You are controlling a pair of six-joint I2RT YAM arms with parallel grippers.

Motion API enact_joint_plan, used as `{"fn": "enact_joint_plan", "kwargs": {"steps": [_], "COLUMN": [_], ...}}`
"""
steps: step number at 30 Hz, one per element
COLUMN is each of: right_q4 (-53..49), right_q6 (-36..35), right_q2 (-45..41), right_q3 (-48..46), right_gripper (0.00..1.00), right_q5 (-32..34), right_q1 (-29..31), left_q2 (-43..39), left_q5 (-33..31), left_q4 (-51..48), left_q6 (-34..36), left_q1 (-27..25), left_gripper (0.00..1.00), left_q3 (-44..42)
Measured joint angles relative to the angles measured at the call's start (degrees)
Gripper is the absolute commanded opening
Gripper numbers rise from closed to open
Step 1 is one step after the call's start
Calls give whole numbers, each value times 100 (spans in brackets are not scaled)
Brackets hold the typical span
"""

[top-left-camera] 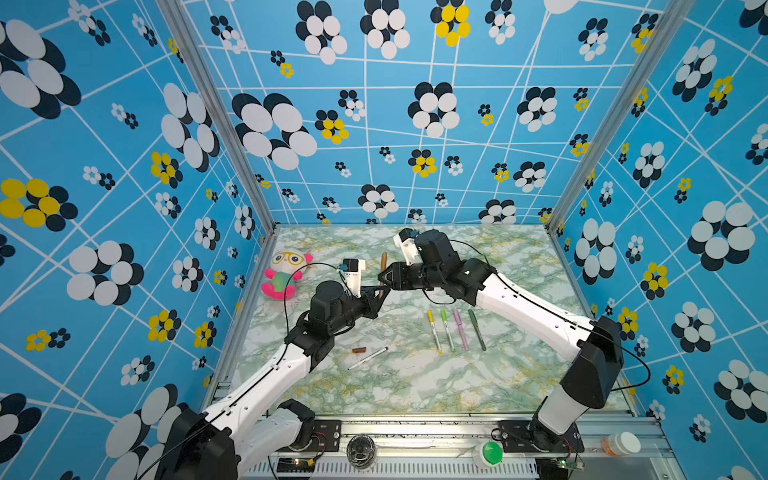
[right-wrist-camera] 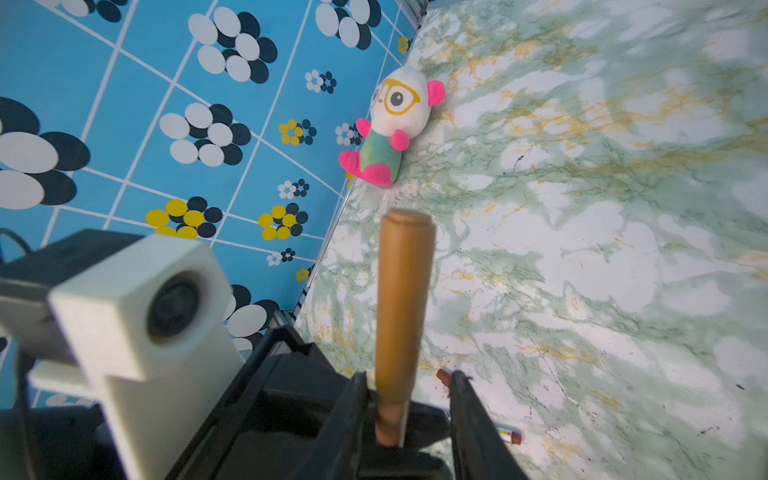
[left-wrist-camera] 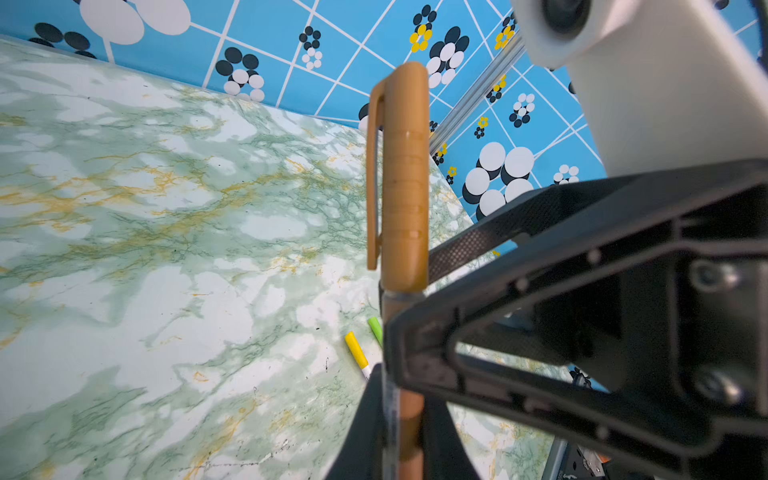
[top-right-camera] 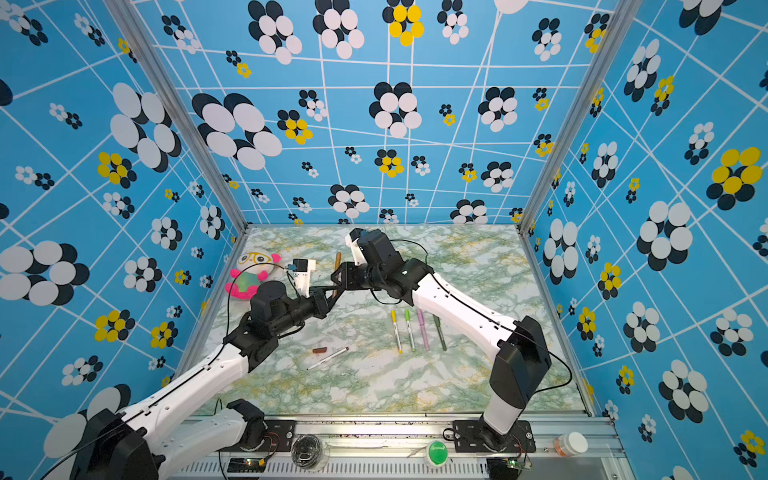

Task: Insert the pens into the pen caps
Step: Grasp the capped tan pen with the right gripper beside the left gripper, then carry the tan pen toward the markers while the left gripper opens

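Note:
My left gripper (top-left-camera: 379, 293) (left-wrist-camera: 401, 399) is shut on a tan pen (top-left-camera: 383, 286) (left-wrist-camera: 410, 419) held upright above the table's middle. A tan cap (left-wrist-camera: 405, 178) (right-wrist-camera: 405, 299) sits on the pen's upper end. My right gripper (top-left-camera: 381, 277) (right-wrist-camera: 409, 382) is open around the pen just under the cap. One of its fingers touches the barrel and the other stands apart. A brown cap (top-left-camera: 360, 350) lies beside a white pen (top-left-camera: 368, 358) with a brown tip. Capped yellow (top-left-camera: 434, 331), light-green (top-left-camera: 447, 329), pink (top-left-camera: 461, 329) and dark-green (top-left-camera: 477, 329) pens lie in a row.
A plush toy (top-left-camera: 284, 274) lies near the left wall, behind the left arm. On the front rail stand a clear jar (top-left-camera: 360, 451), a green-lidded tub (top-left-camera: 488, 454) and a pill bottle (top-left-camera: 621, 444). Patterned walls close in the marble table (top-left-camera: 415, 386) on three sides.

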Motion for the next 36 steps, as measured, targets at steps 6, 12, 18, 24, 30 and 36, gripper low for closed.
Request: {"fn": "enact_joint_plan", "kwargs": {"steps": [6,12,18,24,30,36], "right_q4": [-50,-98,-140,-356,-616,-1032], "right_q6": [-44,-39,-35,-31,42,0], "right_q2": [166,179,179,175,160,7], "right_q3": [190,297,323,404,372,-50], "right_gripper": [22,6,0,0,0,0], "right_q5": [83,166,251,619,964,1156], "right_q1": [57,109,120,140,-13,-162], "left_q2": [0,13,37,-254,-1097,-1930], "left_q5": [0,-7,-9,-72,-160,-356], "left_q4": [2,59,92,-149,-562,-1154], "left_q6": [0,-2,0,11,186,313], "left_q1": [0,0,0,-11,-11,-11], "left_gripper": [0,0,11,60,68,90], "left_q3": [0,0,0,-92,-542,-929]}}
